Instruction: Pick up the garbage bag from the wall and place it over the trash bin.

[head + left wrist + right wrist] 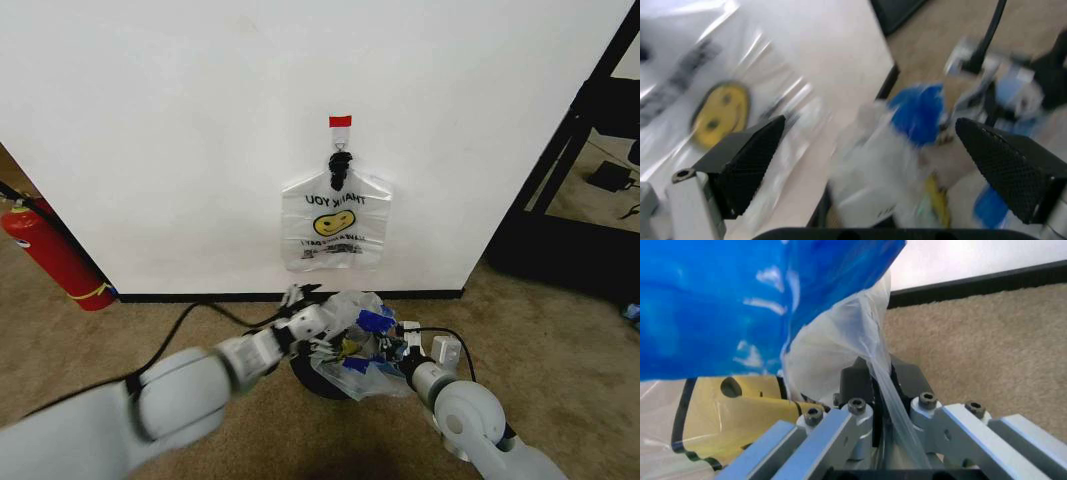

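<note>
Below the wall's (180, 150) hanging spare bag (335, 228), the blue-patched garbage bag (362, 345) sits bunched, not yet spread, over the trash bin (305, 374), right gripper (873, 385) pinching its film, left gripper (873, 165) spread wide beside it.

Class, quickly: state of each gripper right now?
Left gripper: open, beside the garbage bag.
Right gripper: shut on the garbage bag's film.

A red fire extinguisher (52, 255) is being seen leaning by the baseboard on the left. A second smiley bag (335, 222) is being held up on the hook, and black cable (185, 325) is being trailed across the beige carpet (560, 340).
</note>
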Motion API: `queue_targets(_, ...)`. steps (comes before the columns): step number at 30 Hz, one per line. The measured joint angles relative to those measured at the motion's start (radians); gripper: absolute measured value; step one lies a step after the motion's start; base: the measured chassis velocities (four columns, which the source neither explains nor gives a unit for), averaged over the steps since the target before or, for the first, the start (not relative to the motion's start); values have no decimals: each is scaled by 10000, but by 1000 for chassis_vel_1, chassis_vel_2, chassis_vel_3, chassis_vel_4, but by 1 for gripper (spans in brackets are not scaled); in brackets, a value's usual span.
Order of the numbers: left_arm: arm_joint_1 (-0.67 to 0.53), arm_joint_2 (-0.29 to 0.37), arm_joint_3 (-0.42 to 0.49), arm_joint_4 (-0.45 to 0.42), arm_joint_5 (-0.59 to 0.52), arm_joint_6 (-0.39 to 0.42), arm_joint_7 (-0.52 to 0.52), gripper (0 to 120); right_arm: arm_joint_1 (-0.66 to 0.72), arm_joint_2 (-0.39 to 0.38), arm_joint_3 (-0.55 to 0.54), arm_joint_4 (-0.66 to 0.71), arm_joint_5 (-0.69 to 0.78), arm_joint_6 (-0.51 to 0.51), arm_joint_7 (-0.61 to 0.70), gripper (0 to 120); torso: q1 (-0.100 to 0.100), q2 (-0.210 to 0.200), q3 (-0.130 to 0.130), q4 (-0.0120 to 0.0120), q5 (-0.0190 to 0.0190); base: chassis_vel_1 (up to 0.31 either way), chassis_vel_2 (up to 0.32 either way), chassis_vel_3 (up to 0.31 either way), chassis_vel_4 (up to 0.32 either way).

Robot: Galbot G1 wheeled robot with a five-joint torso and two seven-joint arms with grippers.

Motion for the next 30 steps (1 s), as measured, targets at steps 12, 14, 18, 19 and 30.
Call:
queue_targets(12, -1651, -770, 1919, 937, -999, 590, -530, 100, -97, 13, 39, -21, -2, 34, 106, 1, 0, 0, -1, 4, 2, 0, 0, 0, 0)
queue_targets(14, -1598, -826, 2021, 1108, -827, 591, -569, 100, -68, 13, 1, 11, 30, 30, 107, 1, 0, 0, -1, 5, 2, 0, 0, 0, 0)
queue_targets(18, -1476, -904, 2070, 1255, -638, 581, -680, 100, -62, 3, -22, 85, 54, 16, 109, 1, 0, 0, -1, 6, -1, 0, 0, 0, 0)
queue_targets(19, -1457, -923, 2070, 1302, -589, 567, -692, 100, -79, -13, -24, 98, 58, 10, 109, 1, -1, 0, -1, 5, 0, 0, 0, 0, 0)
queue_targets(30, -1489, -1185, 2265, 1515, -727, 299, -852, 81, -156, -29, -56, 119, 68, -19, 106, 1, -1, 0, -1, 5, 0, 0, 0, 0, 0)
